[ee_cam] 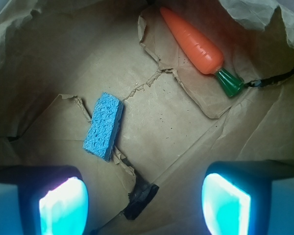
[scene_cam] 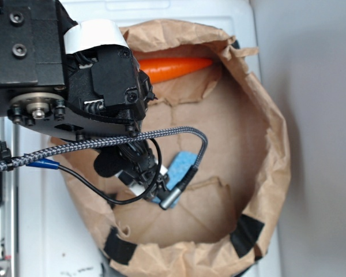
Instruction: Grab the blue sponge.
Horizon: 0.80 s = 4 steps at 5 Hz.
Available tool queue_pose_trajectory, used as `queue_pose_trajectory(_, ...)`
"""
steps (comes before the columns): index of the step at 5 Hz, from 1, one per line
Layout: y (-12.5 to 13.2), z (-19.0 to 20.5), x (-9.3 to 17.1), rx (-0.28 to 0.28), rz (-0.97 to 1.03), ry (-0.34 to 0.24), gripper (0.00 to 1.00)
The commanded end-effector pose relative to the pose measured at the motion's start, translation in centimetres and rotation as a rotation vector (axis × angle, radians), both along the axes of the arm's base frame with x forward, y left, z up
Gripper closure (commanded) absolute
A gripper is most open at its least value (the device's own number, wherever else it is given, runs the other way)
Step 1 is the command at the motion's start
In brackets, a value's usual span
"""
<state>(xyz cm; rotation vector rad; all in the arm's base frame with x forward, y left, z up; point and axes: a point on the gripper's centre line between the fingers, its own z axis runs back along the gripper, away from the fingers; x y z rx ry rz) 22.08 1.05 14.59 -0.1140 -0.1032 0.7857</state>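
Paper-lined bin (scene_cam: 259,190), brown and crumpled, holds both objects on its floor. Gripper (ee_cam: 144,198), seen from the wrist camera, is spread wide and empty, its two pads at the lower corners of that view. Blue sponge (ee_cam: 104,126) lies flat ahead of the gripper and offset toward the left pad, not centred between the pads; its long axis runs nearly straight away from the gripper, tilted slightly right. A small sideways shift toward the sponge appears needed before descent. The sponge is a small light-blue rectangle with a porous face. Toy carrot (ee_cam: 196,46) rests well apart, at the far right.
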Motion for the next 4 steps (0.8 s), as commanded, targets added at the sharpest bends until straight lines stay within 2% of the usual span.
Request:
queue_pose_trajectory(1,-0.3,-4.6,7.9,0.021,0.107,0.008,0.0)
queue_pose_trajectory(2,-0.9,-7.7,10.5,0.022,0.121,0.026,0.0)
queue_pose_trajectory(3,-0.7,-8.9,9.8,0.022,0.088,0.036,0.0)
queue_pose_trajectory(4,0.0,-8.2,7.2,0.02,0.022,-0.008,0.0)
